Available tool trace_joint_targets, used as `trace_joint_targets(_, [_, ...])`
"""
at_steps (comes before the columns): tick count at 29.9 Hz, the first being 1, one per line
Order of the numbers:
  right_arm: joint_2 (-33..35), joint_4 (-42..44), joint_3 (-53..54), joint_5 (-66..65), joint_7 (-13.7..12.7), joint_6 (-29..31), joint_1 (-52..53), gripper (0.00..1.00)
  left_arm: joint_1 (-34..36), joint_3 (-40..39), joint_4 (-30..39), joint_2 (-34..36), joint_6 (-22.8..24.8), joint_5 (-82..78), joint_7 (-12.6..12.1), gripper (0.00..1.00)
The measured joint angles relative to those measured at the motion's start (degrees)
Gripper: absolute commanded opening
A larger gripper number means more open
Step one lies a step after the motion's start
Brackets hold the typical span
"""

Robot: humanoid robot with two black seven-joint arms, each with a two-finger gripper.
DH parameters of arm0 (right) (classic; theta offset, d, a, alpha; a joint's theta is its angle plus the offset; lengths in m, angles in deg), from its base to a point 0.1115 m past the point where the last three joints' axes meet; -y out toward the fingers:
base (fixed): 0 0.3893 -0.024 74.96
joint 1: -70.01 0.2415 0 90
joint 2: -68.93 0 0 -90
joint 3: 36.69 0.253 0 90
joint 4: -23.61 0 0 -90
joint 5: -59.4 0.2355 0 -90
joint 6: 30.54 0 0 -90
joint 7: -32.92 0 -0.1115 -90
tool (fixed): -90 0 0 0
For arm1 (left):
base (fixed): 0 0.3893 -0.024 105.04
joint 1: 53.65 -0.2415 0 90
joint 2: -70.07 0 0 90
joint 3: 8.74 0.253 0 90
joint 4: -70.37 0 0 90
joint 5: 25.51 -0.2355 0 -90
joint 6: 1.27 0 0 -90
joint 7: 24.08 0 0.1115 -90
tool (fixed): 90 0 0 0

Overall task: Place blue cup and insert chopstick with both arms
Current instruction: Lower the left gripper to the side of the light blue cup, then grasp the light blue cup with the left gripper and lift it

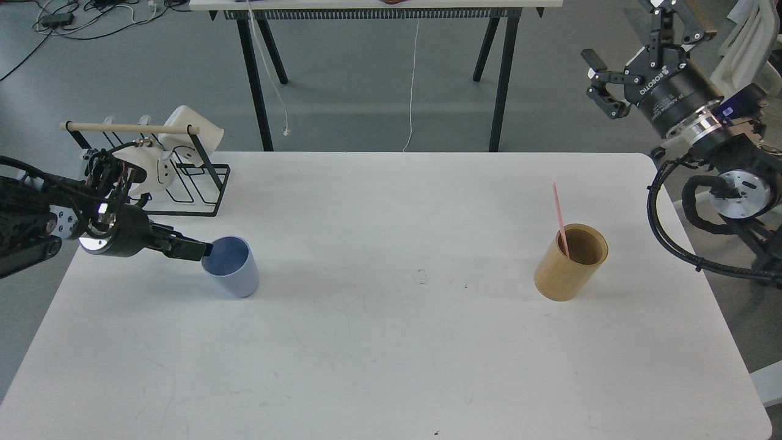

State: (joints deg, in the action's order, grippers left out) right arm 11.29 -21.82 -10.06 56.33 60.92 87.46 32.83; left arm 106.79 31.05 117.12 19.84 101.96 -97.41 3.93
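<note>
The left end effector point(204, 249) reaches in low from the left, its dark fingertips at the near rim of the cup point(232, 267). The fingers merge into one dark shape, so I cannot tell whether they pinch the rim or only touch it. The cup sits on the left part of the bench point(391, 366), upright with its mouth up. Behind the left arm stands a black wire rack point(195, 183) with a pale rod and white mugs, partly hidden by the arm's wrist.

The right end effector point(602, 82) hangs high at the upper right, off the bench edge, fingers spread and holding nothing. Its arm is cut off by the frame.

The chopstick point(559, 214) leans inside a tan cylinder point(568, 269) on the right; its lower end is hidden within.
</note>
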Motion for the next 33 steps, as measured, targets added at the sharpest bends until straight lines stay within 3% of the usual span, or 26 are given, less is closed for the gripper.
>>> trace_joint_targets(6, [0.0,0.0,0.0,0.0,0.0,0.0,0.0,0.99,-0.9,-1.1,-0.1,-0.3,-1.6,0.1,0.0,0.77])
trace_joint_targets(13, [0.0,0.2,0.0,0.0,0.0,0.0,0.0,0.99,-1.4,-1.7,0.0,-0.8,-3.3,0.1,0.0,0.41])
trace_joint_targets(16, [0.2,0.2,0.0,0.0,0.0,0.0,0.0,0.99,-1.7,-1.7,0.0,-0.8,-4.9,0.1,0.0,0.37])
trace_joint_targets(27, [0.5,0.2,0.0,0.0,0.0,0.0,0.0,0.99,-2.9,-1.8,0.5,-0.4,-6.1,0.0,0.0,0.06])
trace_joint_targets(33, [0.4,0.2,-0.1,0.0,0.0,0.0,0.0,0.99,-2.9,-1.9,0.7,0.1,-6.2,0.0,0.0,0.01])
